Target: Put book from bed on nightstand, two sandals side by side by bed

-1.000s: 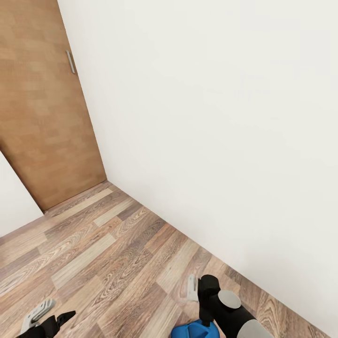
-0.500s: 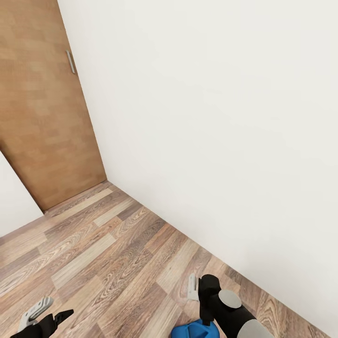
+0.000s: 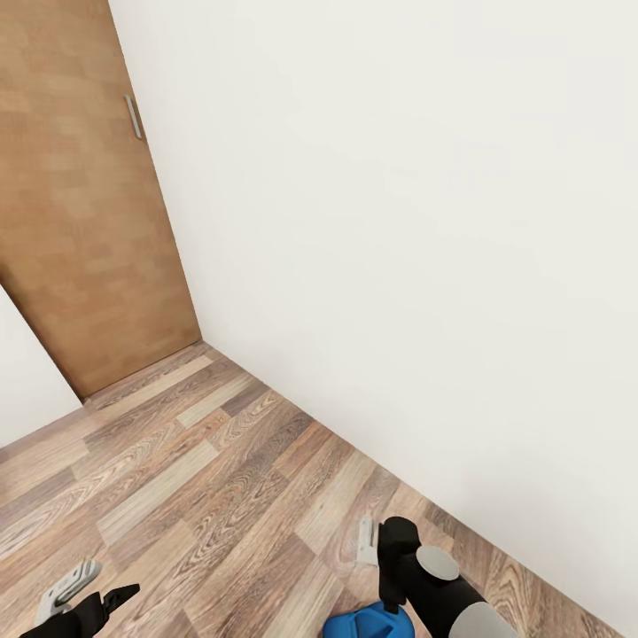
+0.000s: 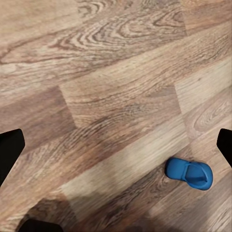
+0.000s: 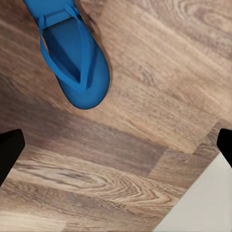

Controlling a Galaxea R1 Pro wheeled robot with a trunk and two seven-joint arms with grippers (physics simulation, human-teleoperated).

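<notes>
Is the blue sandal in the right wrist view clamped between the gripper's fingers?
No: the blue sandal lies flat on the wood-plank floor, while the dark fingers sit wide apart at the picture's edges, touching nothing.

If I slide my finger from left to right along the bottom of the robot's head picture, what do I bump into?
Left gripper → bare wood floor → blue sandal → right arm → wood floor again.
</notes>
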